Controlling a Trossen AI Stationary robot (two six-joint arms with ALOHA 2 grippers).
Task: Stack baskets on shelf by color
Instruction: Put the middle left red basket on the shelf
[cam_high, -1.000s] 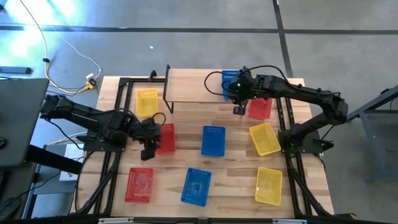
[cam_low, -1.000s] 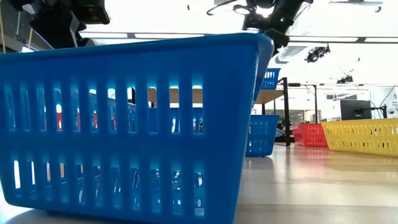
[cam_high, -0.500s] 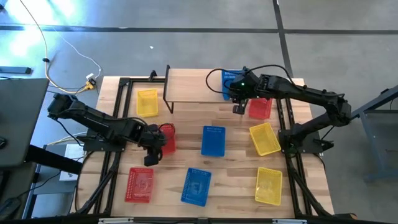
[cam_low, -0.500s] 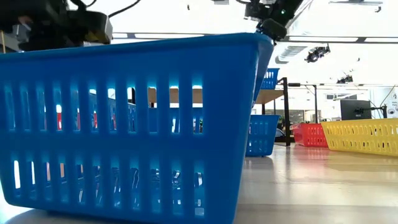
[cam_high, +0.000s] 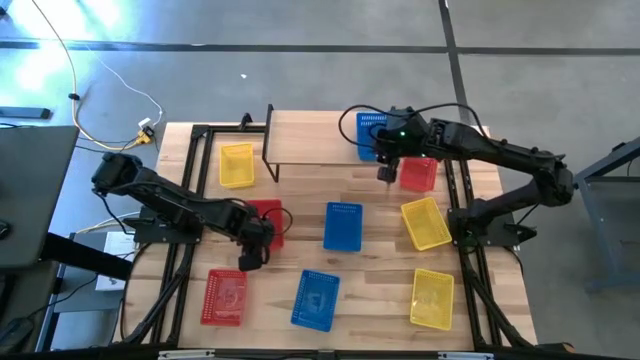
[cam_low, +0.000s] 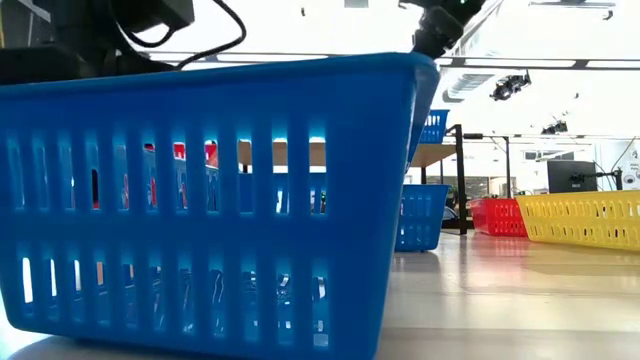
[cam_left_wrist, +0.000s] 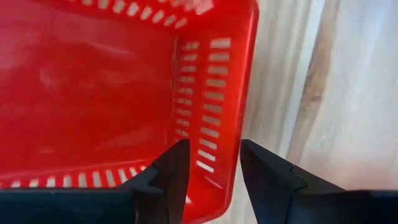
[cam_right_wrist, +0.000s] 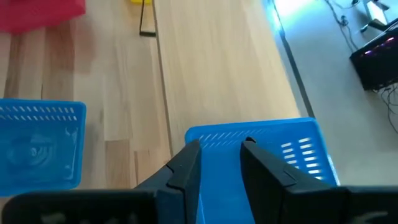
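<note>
A red basket (cam_high: 266, 220) rests on its bottom on the table's left half. My left gripper (cam_high: 251, 257) points down over its near end, open. In the left wrist view one finger (cam_left_wrist: 174, 171) stands inside the basket's wall (cam_left_wrist: 214, 112) near a corner and the other finger (cam_left_wrist: 264, 171) outside; no touch shows. A blue basket (cam_high: 371, 131) sits on the right end of the shelf (cam_high: 315, 140). My right gripper (cam_high: 385, 172) hangs open above the table by that basket (cam_right_wrist: 280, 146), apart from it.
On the table lie a yellow basket (cam_high: 237, 165), a red basket (cam_high: 418, 173), a blue basket (cam_high: 343, 225), a yellow basket (cam_high: 425, 222), and along the near edge a red one (cam_high: 225, 297), a blue one (cam_high: 316, 298) and a yellow one (cam_high: 433, 297).
My left gripper has gone down and toward the near edge, tipping more steeply downward, until its open fingers stand on either side of the red basket's wall. My right gripper has risen and drawn back a little toward the right edge, uncovering the blue basket on the shelf.
</note>
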